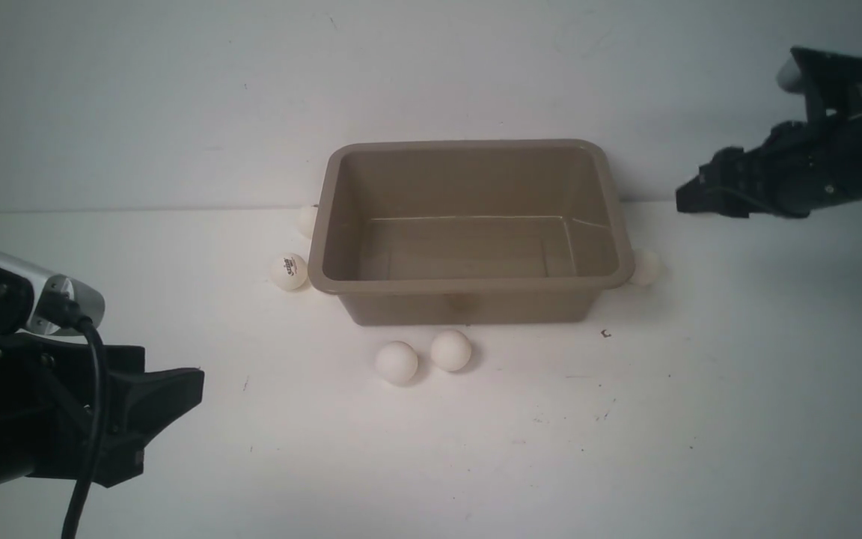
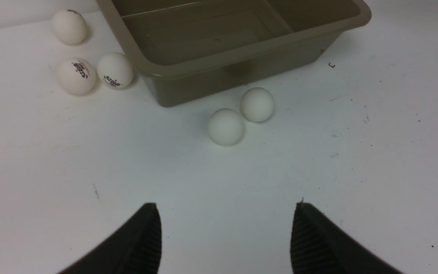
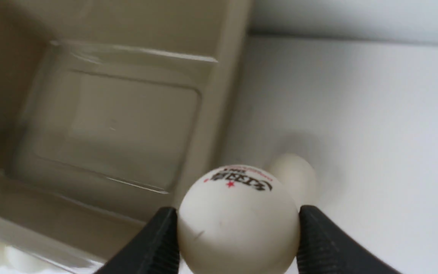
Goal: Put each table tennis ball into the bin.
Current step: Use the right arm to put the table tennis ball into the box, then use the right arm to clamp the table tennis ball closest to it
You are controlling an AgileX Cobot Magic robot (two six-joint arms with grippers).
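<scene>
Right of bin [image 1: 620,224] rim, right gripper [image 3: 238,212] clasping ball [image 3: 238,228], left gripper [image 2: 227,207] spread, empty.

The left gripper [image 2: 226,217] is held well above the table at the near left, its jaws spread wide apart. The right arm [image 1: 835,176] is raised at the right, and the right gripper [image 3: 238,224] is clamped on a ball [image 3: 236,198].

You'll find each table tennis ball [image 1: 396,363] matt white, the bin [image 1: 468,305] smooth taupe plastic with a faint sheen, the bench [image 1: 625,449] matt white and speck-marked, and the left pincer [image 2: 226,207] fingers [image 2: 146,239] ribbed black plastic.
</scene>
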